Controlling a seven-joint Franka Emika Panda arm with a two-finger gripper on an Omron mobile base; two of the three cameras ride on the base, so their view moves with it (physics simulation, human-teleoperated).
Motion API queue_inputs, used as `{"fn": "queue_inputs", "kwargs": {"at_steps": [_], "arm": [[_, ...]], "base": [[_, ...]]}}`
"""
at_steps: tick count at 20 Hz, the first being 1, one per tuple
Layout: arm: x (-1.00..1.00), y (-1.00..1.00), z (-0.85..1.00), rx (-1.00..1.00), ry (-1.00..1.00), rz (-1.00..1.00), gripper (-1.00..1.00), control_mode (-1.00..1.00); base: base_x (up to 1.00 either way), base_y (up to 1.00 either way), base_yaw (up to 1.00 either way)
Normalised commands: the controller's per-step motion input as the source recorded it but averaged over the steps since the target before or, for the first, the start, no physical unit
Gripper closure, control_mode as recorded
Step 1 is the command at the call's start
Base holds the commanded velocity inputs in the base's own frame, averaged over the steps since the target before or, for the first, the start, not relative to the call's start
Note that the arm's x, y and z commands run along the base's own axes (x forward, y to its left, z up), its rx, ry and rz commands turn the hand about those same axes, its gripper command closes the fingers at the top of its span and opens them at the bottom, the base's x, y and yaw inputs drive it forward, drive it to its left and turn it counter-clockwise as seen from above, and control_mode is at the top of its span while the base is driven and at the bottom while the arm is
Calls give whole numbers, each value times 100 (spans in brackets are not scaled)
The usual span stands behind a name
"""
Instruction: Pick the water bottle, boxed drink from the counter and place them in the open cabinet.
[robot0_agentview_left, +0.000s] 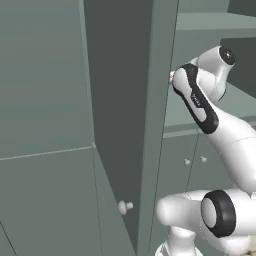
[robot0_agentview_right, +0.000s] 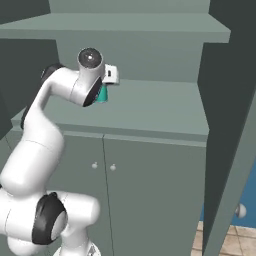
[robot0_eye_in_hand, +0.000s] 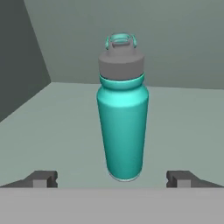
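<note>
Water bottle (robot0_eye_in_hand: 122, 118) standing upright on open cabinet (robot0_agentview_right: 150, 107) shelf, freed between spread pincer (robot0_eye_in_hand: 112, 179) fingertips; first placing seemingly done, next: straight withdrawal, then boxed drink.

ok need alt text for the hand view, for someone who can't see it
A teal water bottle with a grey screw cap stands upright on a grey-green shelf of the open cabinet. The hand is open, its two dark fingertips set wide on either side of the bottle's base and not touching it.
</note>
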Motion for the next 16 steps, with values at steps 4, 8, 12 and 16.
{"fn": "queue_inputs", "kwargs": {"at_steps": [4, 8, 12, 16], "arm": [[-71, -13, 0, 2, 0, 10, -100, -100], [-80, -5, 0, 1, 0, 4, -100, -100], [-83, -2, -1, 1, 0, 3, -100, -100], [-85, -5, -1, 1, 0, 11, -100, -100]], "base": [[0, 0, 0], [0, 0, 0], [0, 0, 0], [0, 0, 0]]}}
